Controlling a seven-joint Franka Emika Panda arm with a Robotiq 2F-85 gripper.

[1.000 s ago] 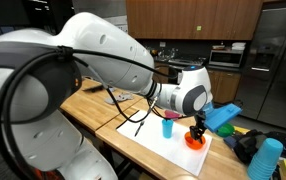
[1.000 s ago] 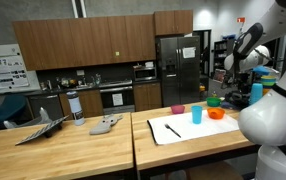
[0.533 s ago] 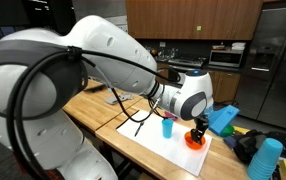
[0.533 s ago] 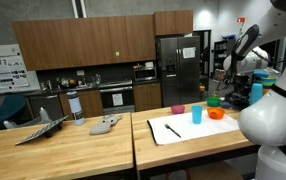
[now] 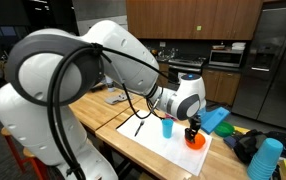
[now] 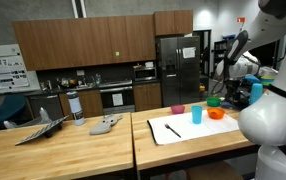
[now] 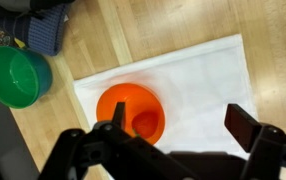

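Over the last second the robot arm's upper links were swung back, while the black two-fingered pincer (image 5: 192, 130) was kept wide open and empty above the small round orange plastic bowl (image 7: 141, 100); nothing was held. In the wrist view the bowl was seen on the white rectangular mat (image 7: 208, 80), beneath one finger and off-centre from the gap. A green plastic bowl (image 7: 18, 76) was set nearby on the wooden table (image 7: 163, 25).

Even, soft indoor light, faint shadows; the gripper (image 7: 178, 120) (close to the lens) blurs dark across the wrist view's bottom.
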